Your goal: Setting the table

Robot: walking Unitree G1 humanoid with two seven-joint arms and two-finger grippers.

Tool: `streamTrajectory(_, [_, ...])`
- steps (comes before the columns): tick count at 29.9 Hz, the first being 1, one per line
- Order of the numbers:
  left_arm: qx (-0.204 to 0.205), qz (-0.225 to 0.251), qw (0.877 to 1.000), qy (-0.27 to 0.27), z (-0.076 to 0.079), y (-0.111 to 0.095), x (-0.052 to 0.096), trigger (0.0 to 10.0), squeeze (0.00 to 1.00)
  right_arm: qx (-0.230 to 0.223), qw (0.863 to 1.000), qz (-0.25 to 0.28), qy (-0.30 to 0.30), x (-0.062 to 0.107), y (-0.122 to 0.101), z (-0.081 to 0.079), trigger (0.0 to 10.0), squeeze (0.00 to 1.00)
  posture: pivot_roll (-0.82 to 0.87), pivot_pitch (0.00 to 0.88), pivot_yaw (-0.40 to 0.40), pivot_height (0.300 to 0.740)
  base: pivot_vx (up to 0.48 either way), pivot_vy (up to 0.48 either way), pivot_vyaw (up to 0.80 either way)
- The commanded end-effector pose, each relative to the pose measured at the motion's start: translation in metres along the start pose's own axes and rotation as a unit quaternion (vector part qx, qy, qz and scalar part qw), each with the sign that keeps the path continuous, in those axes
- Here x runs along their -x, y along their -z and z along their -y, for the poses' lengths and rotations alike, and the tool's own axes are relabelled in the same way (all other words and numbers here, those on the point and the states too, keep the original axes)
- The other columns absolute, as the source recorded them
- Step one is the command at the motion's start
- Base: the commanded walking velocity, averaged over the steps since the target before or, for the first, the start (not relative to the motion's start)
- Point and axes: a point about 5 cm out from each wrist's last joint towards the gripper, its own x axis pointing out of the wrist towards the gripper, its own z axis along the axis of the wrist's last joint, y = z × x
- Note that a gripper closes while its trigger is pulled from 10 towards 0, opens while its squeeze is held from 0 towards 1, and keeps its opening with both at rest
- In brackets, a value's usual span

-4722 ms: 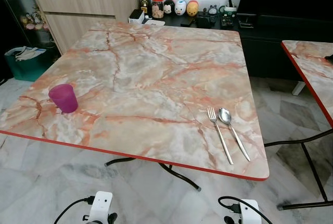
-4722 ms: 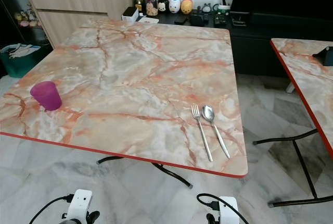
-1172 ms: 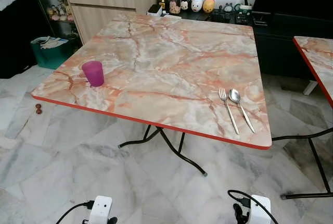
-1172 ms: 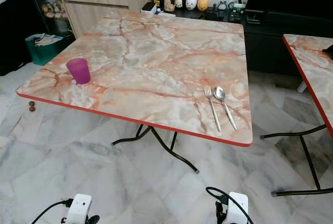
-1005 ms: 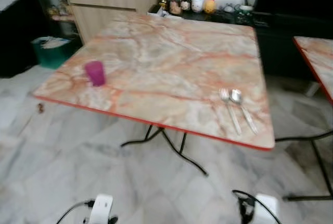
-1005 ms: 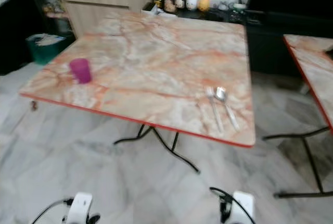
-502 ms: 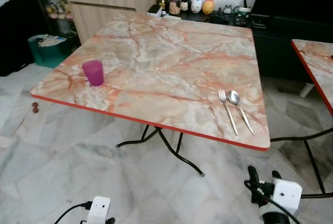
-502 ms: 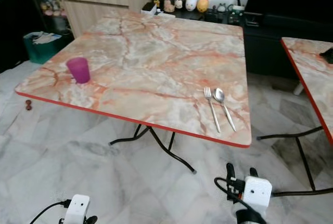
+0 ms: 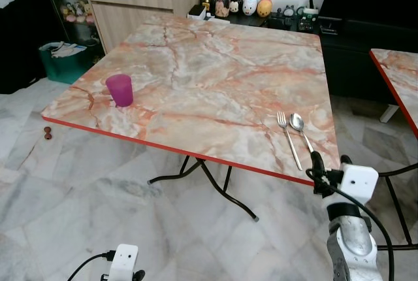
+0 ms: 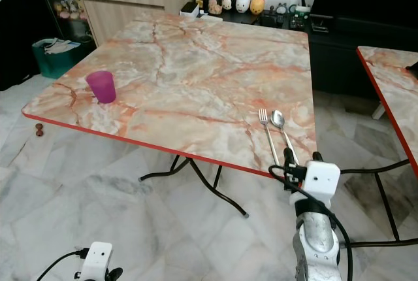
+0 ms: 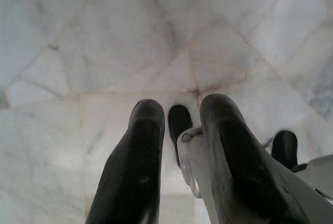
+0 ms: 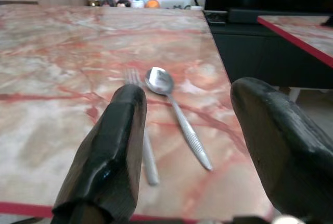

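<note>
The right gripper [image 12: 182,146] stood at the near red edge of the table [image 9: 215,85], fingers spread wide with nothing between them. Just ahead of it lay the fork [image 12: 140,130] and spoon [image 12: 174,109], side by side; beyond them the marble top ran bare. A purple cup [image 9: 119,89] sat well apart to its left. A second table [image 10: 392,78] stood off to its right across open floor

A big table [image 9: 215,78] has a pink and white marble top with a red edge and thin black legs. A purple cup [image 9: 119,90] stands upright near its left front corner. A fork [image 9: 288,139] and a spoon [image 9: 300,132] lie side by side near the right front corner, well apart from the cup. The table stands on a grey marble floor [image 9: 98,209].
</note>
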Motion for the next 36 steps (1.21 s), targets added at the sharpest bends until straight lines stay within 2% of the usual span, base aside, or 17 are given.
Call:
streamTrajectory(1, [0.010,-0.014,1.000,-0.007,-0.003,0.008,0.002,10.0,0.00,-0.002,1.000,-0.004,-0.002,-0.002,0.000,-0.001,10.0,0.00,0.01,0.000,-0.028,0.740,0.240,0.000,0.80])
streamTrajectory(12, [0.010,-0.001,1.000,-0.001,0.003,0.001,0.000,10.0,0.00,-0.020,1.000,-0.007,0.000,-0.004,0.001,-0.003,10.0,0.00,0.01,0.000,-0.027,0.740,0.251,0.000,0.07])
streamTrajectory(23, [0.009,-0.006,1.000,-0.002,0.000,0.008,0.002,10.0,0.00,-0.016,1.000,-0.008,-0.006,-0.005,0.001,-0.004,10.0,0.00,0.01,0.000,-0.026,0.740,0.253,0.000,0.00])
streamTrajectory(36, [0.005,-0.013,1.000,-0.003,-0.001,0.011,0.003,10.0,0.00,-0.014,1.000,-0.009,-0.005,-0.004,0.001,-0.002,10.0,0.00,0.01,0.000,-0.030,0.740,0.059,0.000,0.00])
